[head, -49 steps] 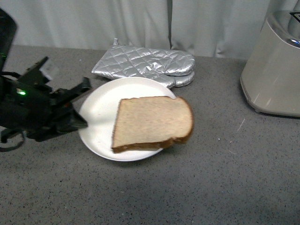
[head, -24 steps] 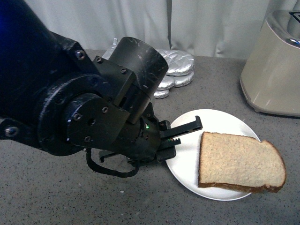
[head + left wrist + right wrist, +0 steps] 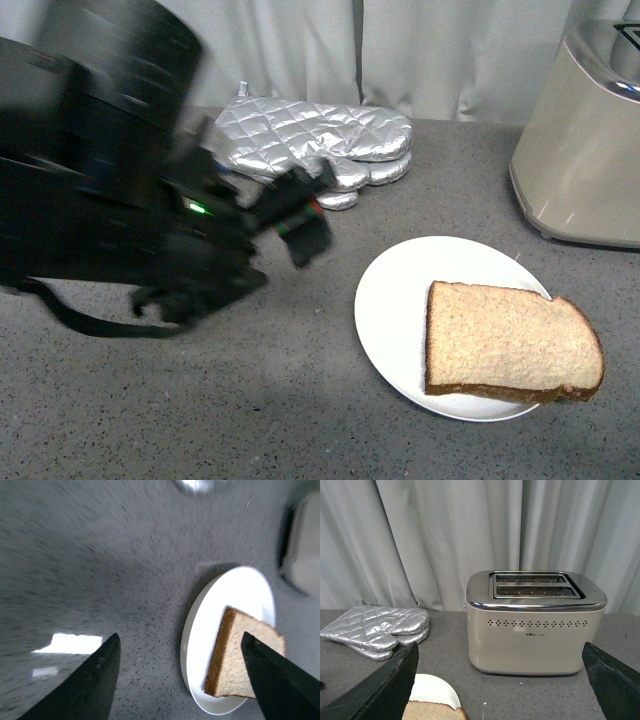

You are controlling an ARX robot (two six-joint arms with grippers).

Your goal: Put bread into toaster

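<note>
While the left hand [image 3: 178, 639] is spread, light-brown, dark-crusted bread [image 3: 510, 340] is seen overhanging the plate [image 3: 398, 300] at four o'clock.

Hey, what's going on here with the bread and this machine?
A two-armed robot is meant to put the bread in the toaster; that is not yet done. The slice lies on a white plate, one end overhanging the rim. The left pincer hangs open beside the plate, holding nothing. The right pincer is open too, facing the toaster, whose slots show no bread.
</note>
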